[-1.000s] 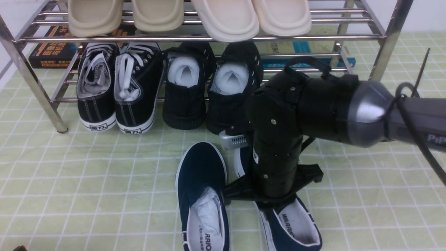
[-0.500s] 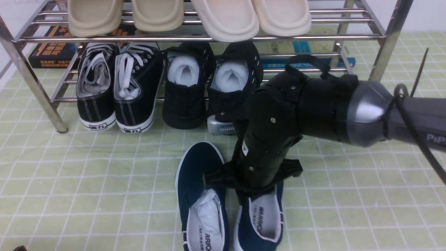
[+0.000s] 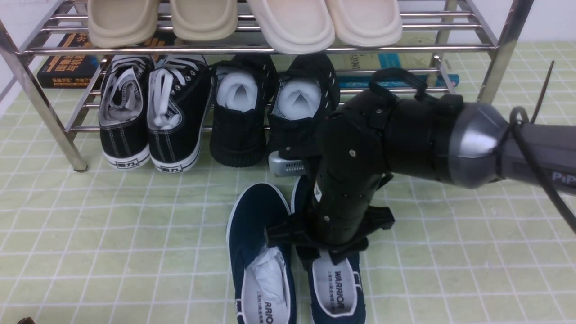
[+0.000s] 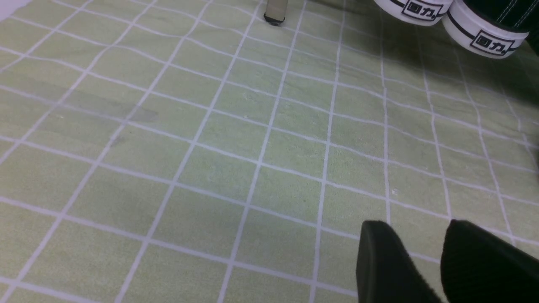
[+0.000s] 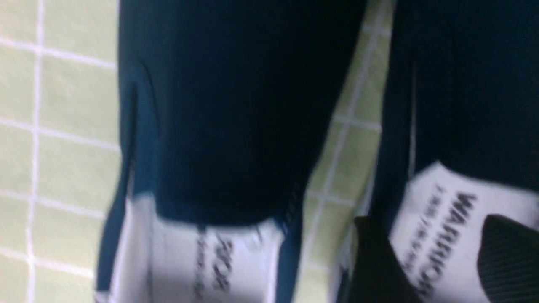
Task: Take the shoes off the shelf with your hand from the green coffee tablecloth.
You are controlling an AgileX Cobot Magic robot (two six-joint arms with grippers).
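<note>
The two navy-blue shoes lie side by side on the green tablecloth (image 3: 112, 234) in front of the shelf (image 3: 270, 48), heels toward me. The left shoe (image 3: 261, 225) is stuffed with white paper. The right shoe (image 3: 335, 288) shows its WARRIOR insole. My right gripper (image 3: 330, 258) points down onto the right shoe's opening. In the right wrist view the right gripper (image 5: 427, 219) is open: one finger sits at that shoe's (image 5: 463, 84) side wall, the other over its insole. The other shoe (image 5: 236, 105) lies beside it. My left gripper (image 4: 417, 223) hangs open and empty over bare cloth.
Black lace-up sneakers (image 3: 148, 130) and all-black shoes (image 3: 238, 135) stand on the shelf's lower tier, beige slippers (image 3: 288, 22) on top, books (image 3: 67, 67) behind. A shelf leg (image 4: 276, 8) and the sneakers' white soles (image 4: 484, 35) show in the left wrist view.
The right arm swung left with the right navy shoe. That shoe slid from a tilted spot on the right to lie straight beside the left shoe. The left shoe stayed put.
</note>
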